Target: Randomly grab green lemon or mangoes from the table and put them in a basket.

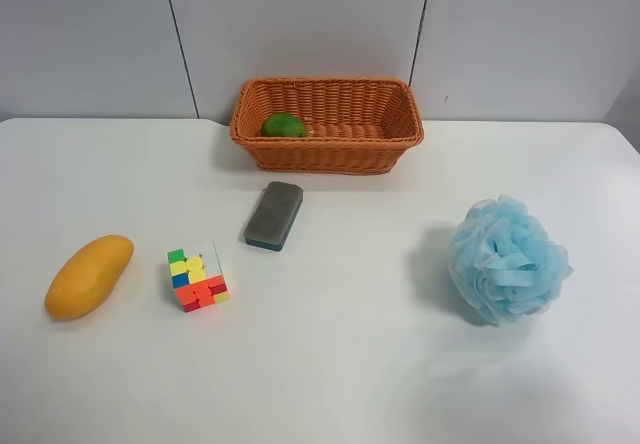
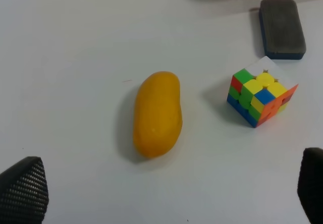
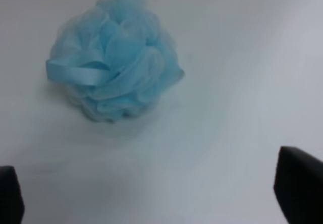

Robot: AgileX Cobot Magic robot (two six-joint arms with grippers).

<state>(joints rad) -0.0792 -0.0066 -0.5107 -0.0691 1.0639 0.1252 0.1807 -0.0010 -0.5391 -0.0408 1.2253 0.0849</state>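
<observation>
While the basket [image 1: 326,124] holds only the green lemon [image 1: 284,125], the mango [image 1: 89,276] lies on the white surface [image 1: 330,364]. Left fingers [image 2: 22,191] and right fingers [image 3: 299,186] are spread wide, gripping nothing.

A puzzle cube [image 1: 197,278] with mixed coloured faces stands on the bench [image 1: 330,364], tilted on one corner edge, its layers partly twisted. A grey eraser block [image 1: 274,215] with a dark blue base lies flat, near the cube and apart from it. A pale blue bath pouf [image 1: 507,259] sits well apart from both. Grey wall panels [image 1: 300,24] stand behind the bench.
</observation>
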